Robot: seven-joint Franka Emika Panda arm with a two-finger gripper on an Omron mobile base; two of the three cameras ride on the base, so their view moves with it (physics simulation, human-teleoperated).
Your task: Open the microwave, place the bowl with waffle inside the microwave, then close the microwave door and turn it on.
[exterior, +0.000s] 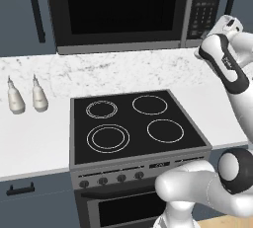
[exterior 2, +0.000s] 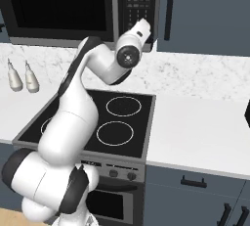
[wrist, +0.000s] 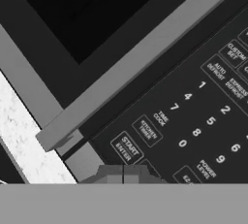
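Note:
The microwave hangs over the stove, and its door of dark glass in a grey frame lies flat against the box. My gripper is raised at the microwave's right end, close in front of the black keypad panel. The fingers are pressed together with nothing between them, just below the START/ENTER key. In the right base view the hand covers the keypad's lower part. The bowl and the waffle are hidden.
Below lies the black four-ring stove with its knobs along the front. Two small white bottles stand on the white counter at the left. Dark blue cabinets with black bar handles flank the microwave. Bare counter stretches to the right.

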